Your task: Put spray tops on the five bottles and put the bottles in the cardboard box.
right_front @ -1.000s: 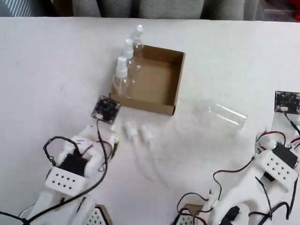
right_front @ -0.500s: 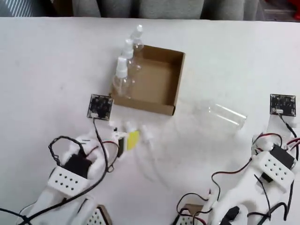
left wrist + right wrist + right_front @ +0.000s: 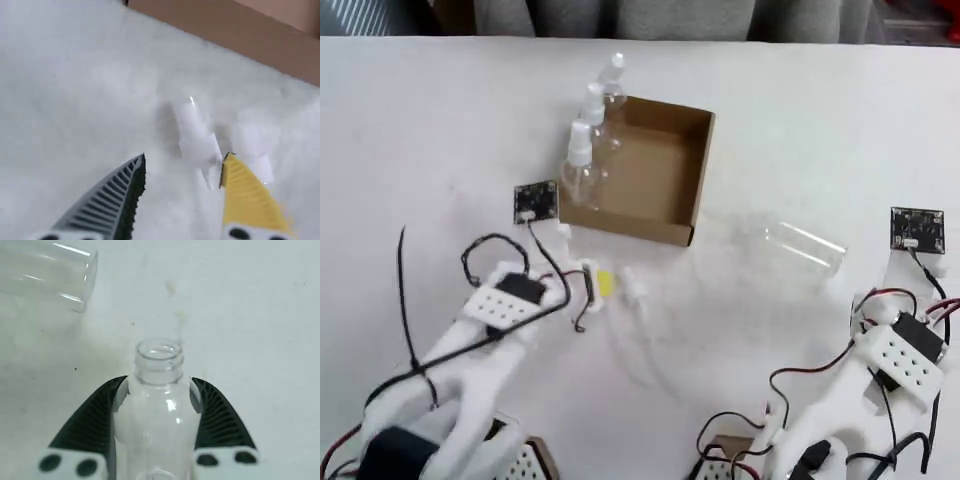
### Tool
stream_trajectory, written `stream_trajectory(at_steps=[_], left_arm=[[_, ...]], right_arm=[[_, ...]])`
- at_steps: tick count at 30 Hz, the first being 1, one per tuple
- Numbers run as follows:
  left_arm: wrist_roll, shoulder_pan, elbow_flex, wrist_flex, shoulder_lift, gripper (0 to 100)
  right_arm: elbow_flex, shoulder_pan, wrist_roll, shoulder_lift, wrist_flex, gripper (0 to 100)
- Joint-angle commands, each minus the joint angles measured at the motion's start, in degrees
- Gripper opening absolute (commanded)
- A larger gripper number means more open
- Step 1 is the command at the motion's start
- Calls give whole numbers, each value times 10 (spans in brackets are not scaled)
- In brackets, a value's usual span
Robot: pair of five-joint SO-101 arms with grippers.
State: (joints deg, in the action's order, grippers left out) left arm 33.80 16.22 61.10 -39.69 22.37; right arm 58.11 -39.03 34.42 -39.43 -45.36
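Spray top, small white plastic (image 3: pixel 196 135), lies between spread fingers of your left gripper (image 3: pixel 185 159), nearer yellow one (right gripper (image 3: pixel 159 385) clamps clear uncapped bottle (image 3: pixel 158 407)).

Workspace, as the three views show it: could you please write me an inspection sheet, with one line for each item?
Surface: white table.
Job's things: cardboard box open; three topped bottles stand at its left wall, inside or outside unclear; one untopped bottle lies to the right of the box; two spray tops lie in front of it.
Clutter: nothing seen.
Grippers: left gripper open, one spray top between its fingers; right gripper shut on an open-necked bottle.
Cables: red and black wires loop loosely over both arms.
Surroundings: grey shapes beyond the table's far edge.
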Motion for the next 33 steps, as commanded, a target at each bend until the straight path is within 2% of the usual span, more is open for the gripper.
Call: stream_trajectory(at_steps=[1, 7, 9, 12, 15, 19, 25, 28, 33], left_arm=[[11, 0, -52, -4, -65, 245], [9, 1, -84, -5, -134, 233], [9, 1, -84, -5, -133, 169], [8, 1, -84, -2, -128, 13], [8, 0, -83, -2, -125, 61], [8, 0, -83, -4, -125, 16], [7, -1, -83, -5, -124, 29], [-8, -4, -84, -20, -124, 81], [-25, -1, -87, -67, -124, 316]], right_arm=[[-5, 5, 5, -16, 11, 20], [-4, 1, 5, -15, 11, 21], [-4, 0, 5, -14, 11, 21], [-4, 0, 5, -14, 11, 21], [-4, 0, 5, -14, 11, 21], [-4, 0, 5, -14, 10, 20], [-4, 0, 5, -14, 9, 21], [-4, 2, 5, -14, 9, 21], [-4, 5, 5, -14, 9, 21]])
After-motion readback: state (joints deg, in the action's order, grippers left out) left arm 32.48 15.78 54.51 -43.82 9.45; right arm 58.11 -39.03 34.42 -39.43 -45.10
